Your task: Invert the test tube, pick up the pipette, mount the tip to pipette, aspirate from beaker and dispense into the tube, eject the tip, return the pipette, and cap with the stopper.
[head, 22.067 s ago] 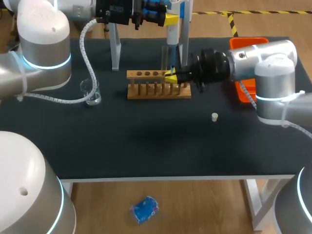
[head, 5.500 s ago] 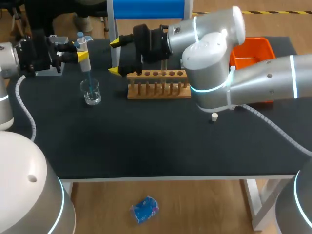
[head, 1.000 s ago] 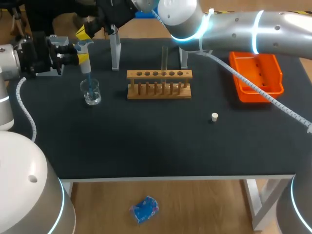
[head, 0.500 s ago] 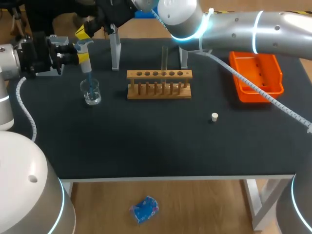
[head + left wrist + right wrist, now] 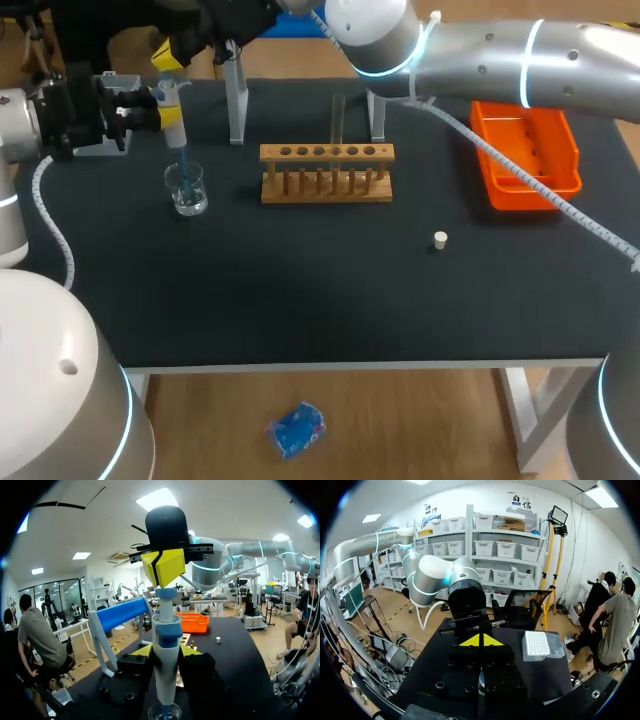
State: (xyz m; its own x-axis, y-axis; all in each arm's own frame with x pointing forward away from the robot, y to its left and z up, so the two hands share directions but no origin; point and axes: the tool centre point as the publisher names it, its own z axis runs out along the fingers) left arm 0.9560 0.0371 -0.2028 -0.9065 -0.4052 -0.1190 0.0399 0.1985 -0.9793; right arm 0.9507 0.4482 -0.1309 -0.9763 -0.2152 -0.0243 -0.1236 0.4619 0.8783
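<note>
My left gripper (image 5: 158, 108) is shut on the white and blue pipette (image 5: 176, 128), holding it upright at the table's far left. The pipette's blue tip dips into the glass beaker (image 5: 187, 190). In the left wrist view the pipette (image 5: 165, 645) stands between my fingers above the beaker (image 5: 165, 713). My right gripper (image 5: 168, 58) is shut and sits right over the pipette's top button, seen as (image 5: 163, 566). A clear test tube (image 5: 338, 118) stands upright in the wooden rack (image 5: 327, 172). The small white stopper (image 5: 440, 239) lies on the mat.
An orange tray (image 5: 527, 150) sits at the far right. A white tip box (image 5: 538, 644) lies at the far left behind my left gripper. A pipette stand (image 5: 235, 100) rises behind the rack. My right arm spans the back of the table.
My right gripper has shifted far left and up, and is now over the pipette's top. The left gripper has carried the pipette left and down to the beaker, which has stayed put.
</note>
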